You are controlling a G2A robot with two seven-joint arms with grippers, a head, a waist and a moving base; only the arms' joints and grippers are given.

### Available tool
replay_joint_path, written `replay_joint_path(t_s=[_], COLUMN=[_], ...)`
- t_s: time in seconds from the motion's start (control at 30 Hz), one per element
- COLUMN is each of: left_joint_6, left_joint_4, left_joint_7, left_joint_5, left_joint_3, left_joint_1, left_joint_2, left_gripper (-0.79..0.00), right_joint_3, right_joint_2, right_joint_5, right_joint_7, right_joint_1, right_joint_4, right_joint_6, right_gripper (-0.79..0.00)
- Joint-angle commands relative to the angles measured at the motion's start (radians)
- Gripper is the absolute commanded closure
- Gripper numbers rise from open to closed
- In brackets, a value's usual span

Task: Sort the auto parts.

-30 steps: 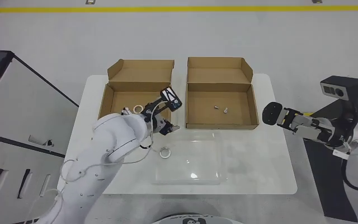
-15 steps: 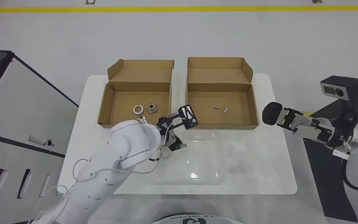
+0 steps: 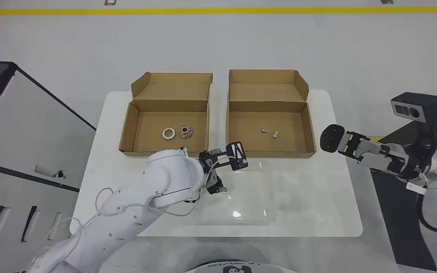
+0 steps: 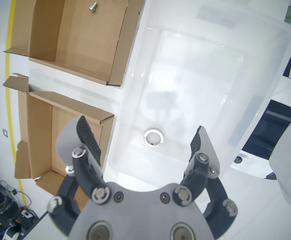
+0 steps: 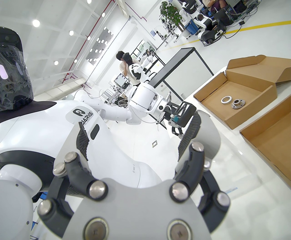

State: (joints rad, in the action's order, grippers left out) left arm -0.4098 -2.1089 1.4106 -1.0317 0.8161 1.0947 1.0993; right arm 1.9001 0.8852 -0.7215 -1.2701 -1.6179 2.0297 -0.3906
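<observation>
The left gripper (image 4: 141, 130) hangs over the clear tray (image 4: 204, 75). Its fingers (image 4: 87, 134) are spread wide apart and hold nothing. A small silver ring (image 4: 153, 138) lies flat on the tray floor, right under the gap between the two fingers. The fingers do not touch it.

Just beside one finger is the open left box (image 4: 36, 136). In the top view this box (image 3: 147, 130) has a flat ring (image 3: 167, 133) and a round metal part (image 3: 185, 132) inside, close together.

Farther from the fingers is the right box (image 4: 79, 45), with a little bolt (image 4: 93, 8) on its floor. The top view shows two bolts (image 3: 275, 134) lying near each other in that box (image 3: 293, 130).

The right gripper (image 5: 138, 127) is off past the side of the white table (image 3: 321, 205), well apart from the tray. Its fingers are spread open too, with nothing between them.
</observation>
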Motion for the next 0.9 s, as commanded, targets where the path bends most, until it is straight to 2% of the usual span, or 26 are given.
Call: replay_joint_path(t_s=[0.0,0.27,0.57,0.63,0.7,0.87], left_joint_6=[0.0,0.008,0.019,0.018,0.013,0.0], left_joint_4=[0.0,0.009,0.017,0.017,0.019,0.03], left_joint_7=[0.0,0.008,0.019,0.018,0.013,0.0], left_joint_5=[0.026,0.166,0.253,0.266,0.278,0.27], left_joint_3=[-0.017,-0.116,-0.225,-0.238,-0.245,-0.258], left_joint_1=[-0.022,-0.136,-0.242,-0.254,-0.261,-0.254], left_joint_2=[-0.016,-0.098,-0.176,-0.188,-0.198,-0.216], left_gripper=[-0.785,-0.785,-0.785,-0.72,-0.702,-0.545], right_joint_3=[0.0,0.0,0.0,0.0,0.0,0.0], right_joint_2=[0.0,0.0,0.0,0.0,0.0,0.0], right_joint_5=[0.0,0.0,0.0,0.0,0.0,0.0], right_joint_7=[0.0,0.0,0.0,0.0,0.0,0.0], right_joint_1=[0.0,0.0,0.0,0.0,0.0,0.0], right_joint_4=[0.0,0.0,0.0,0.0,0.0,0.0], right_joint_6=[0.0,0.0,0.0,0.0,0.0,0.0], right_gripper=[-0.785,-0.785,-0.785,-0.785,-0.785,-0.785])
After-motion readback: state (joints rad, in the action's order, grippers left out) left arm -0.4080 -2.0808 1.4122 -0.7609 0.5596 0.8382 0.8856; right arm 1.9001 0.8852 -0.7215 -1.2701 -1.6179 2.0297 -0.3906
